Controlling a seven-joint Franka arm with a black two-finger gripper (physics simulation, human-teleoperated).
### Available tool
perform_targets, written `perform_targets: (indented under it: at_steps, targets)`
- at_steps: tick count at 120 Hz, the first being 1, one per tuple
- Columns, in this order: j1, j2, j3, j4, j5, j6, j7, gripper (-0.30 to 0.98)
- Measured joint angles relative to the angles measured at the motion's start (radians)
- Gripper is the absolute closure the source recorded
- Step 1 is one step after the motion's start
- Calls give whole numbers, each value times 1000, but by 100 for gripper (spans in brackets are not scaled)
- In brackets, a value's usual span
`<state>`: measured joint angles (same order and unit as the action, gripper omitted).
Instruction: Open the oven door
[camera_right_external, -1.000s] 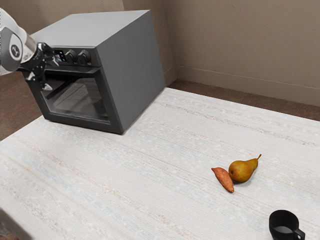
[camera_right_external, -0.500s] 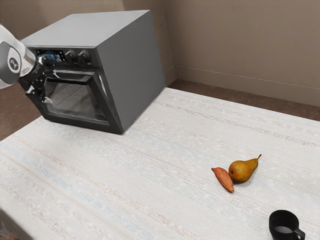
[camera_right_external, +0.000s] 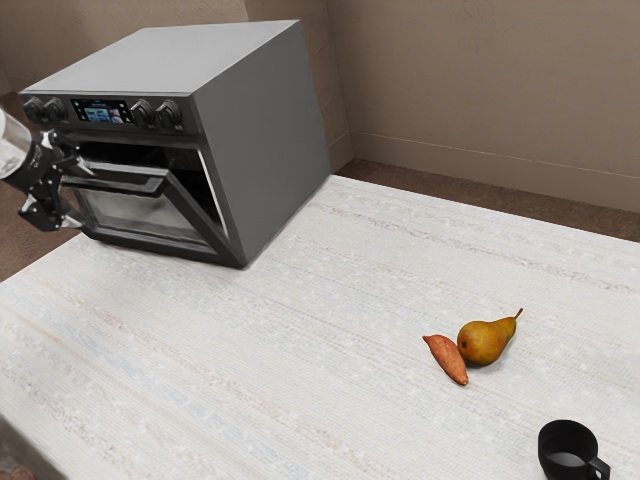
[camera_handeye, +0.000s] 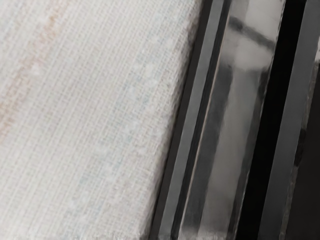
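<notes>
My gripper (camera_right_external: 76, 192) is at the exterior view's left, in front of the oven (camera_right_external: 270, 140). Its fingers stand apart, one above and one below the far end of the handle (camera_right_external: 135, 182), so it is open. The oven door (camera_right_external: 135, 212) is tilted outward at its top, partly open, with a dark gap behind it. Part of the handle is hidden by the gripper. In the wrist view the door (camera_handeye: 235, 130) runs as a slanted band of glass and dark frame beside the table.
The oven stands on a table with a white patterned cloth (camera_right_external: 300, 350). Farther along the table, toward the exterior view's right, are an orange sweet potato (camera_right_external: 446, 359), a pear (camera_right_external: 484, 342) and a black mug (camera_right_external: 567, 450). A wall rises behind the table.
The oven door has swung from closed to partly open, its top coming outward. My gripper has moved with it, away from the oven front and a little down, uncovering the display and the far knobs.
</notes>
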<state>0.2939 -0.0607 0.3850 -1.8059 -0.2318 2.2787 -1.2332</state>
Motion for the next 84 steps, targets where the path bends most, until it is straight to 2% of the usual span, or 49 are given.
perform_targets:
  at_steps: [14,20,23,28,33,42,47,63,84]
  targets:
    - [58,-132,1,-84,19,12,0,0]
    - [50,-159,-43,-46,33,-28,-18,0]
    - [46,-160,-94,28,38,-86,-47,0]
    - [5,-153,-171,169,52,-214,-106,0]
    - [-73,-151,-207,248,63,-348,-163,0]
    - [-233,-119,-233,291,97,-544,-260,0]
    - [-282,-93,-267,288,124,-617,-310,0]
    - [-322,-64,-380,243,169,-739,-449,0]
    - [-309,-40,-399,237,190,-802,-591,0]
